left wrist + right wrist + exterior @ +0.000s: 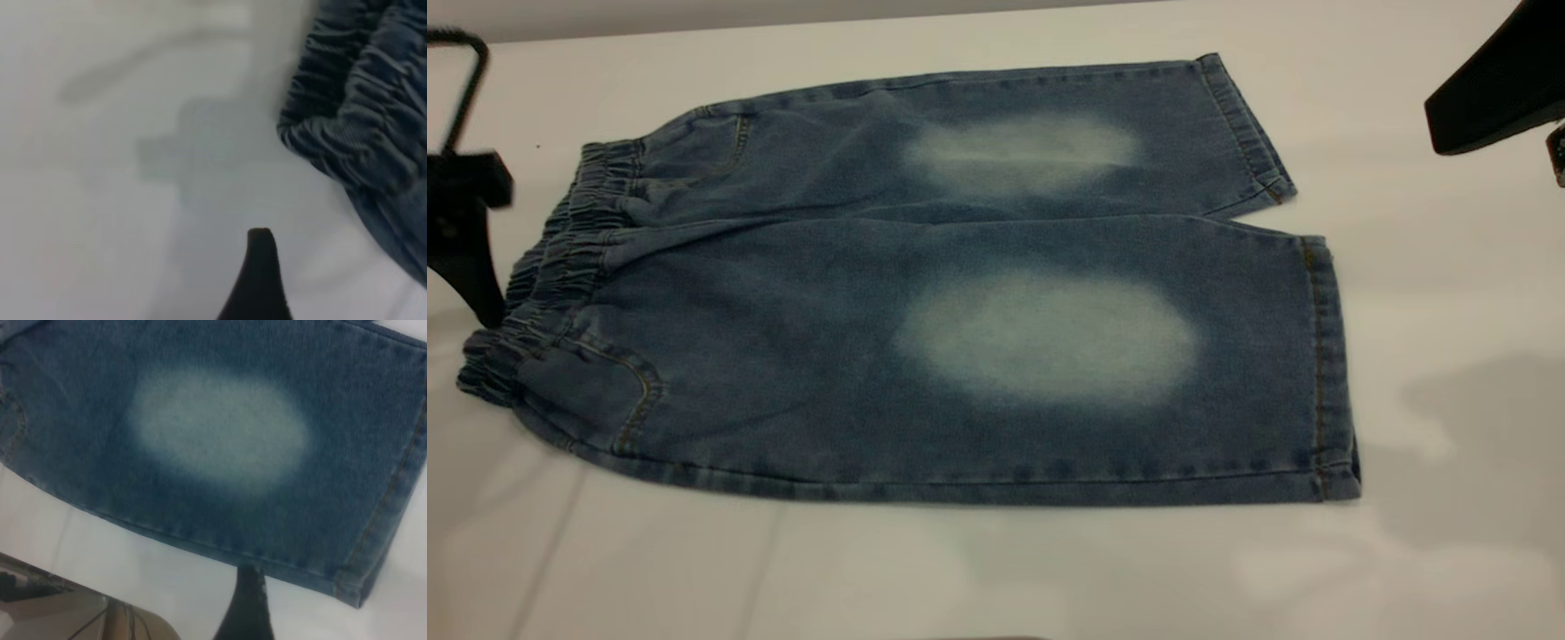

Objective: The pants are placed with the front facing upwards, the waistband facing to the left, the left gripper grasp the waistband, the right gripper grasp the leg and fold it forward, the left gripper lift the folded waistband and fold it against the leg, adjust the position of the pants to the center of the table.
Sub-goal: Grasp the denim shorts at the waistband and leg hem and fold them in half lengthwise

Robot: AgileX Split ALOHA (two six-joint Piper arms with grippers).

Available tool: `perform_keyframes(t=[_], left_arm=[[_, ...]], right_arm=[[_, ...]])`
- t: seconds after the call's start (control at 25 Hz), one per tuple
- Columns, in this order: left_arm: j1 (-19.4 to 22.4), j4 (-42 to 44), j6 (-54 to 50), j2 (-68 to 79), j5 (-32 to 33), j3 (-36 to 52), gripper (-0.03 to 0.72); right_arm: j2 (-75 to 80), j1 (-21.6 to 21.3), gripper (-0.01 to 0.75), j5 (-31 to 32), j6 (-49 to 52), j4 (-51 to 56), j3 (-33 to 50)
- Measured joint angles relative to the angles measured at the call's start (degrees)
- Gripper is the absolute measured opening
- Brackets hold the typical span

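The pants [827, 293] lie flat on the white table [996, 569], front up, with two pale ovals. The gathered waistband [551, 276] points left and both cuffs point right. My left gripper [467, 231] hangs just left of the waistband; its one visible finger [260, 267] is over bare table, apart from the waistband [360, 113], and nothing is held. My right gripper [1494, 89] is raised at the far right, beyond the far leg [1032, 151]. Its one visible finger [245, 600] is high above the table, clear of the leg [220, 427], holding nothing.
A thin black cable [463, 71] loops above the left gripper. The right wrist view shows the table's edge with floor beyond [40, 607], close to the leg's side seam. White tabletop runs along the front of the pants and to the right of the cuffs.
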Motion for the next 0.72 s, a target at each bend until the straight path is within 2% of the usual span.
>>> perform_keyframes(t=[0.56,0.64,0.72], left_arm=[[0.0,0.01,-6.06,10.66,-10.35,-0.09,0.561],[0.0,0.01,-6.13,11.84,-10.98,-0.2,0.545],[0.0,-0.2,-6.19,12.56,-11.6,-0.27,0.497]], right_arm=[[0.0,0.0,0.542,-0.01,0.0,0.02,0.0],[0.0,0.0,0.542,-0.01,0.0,0.07,0.0],[0.0,0.0,0.542,-0.01,0.0,0.07,0.0]])
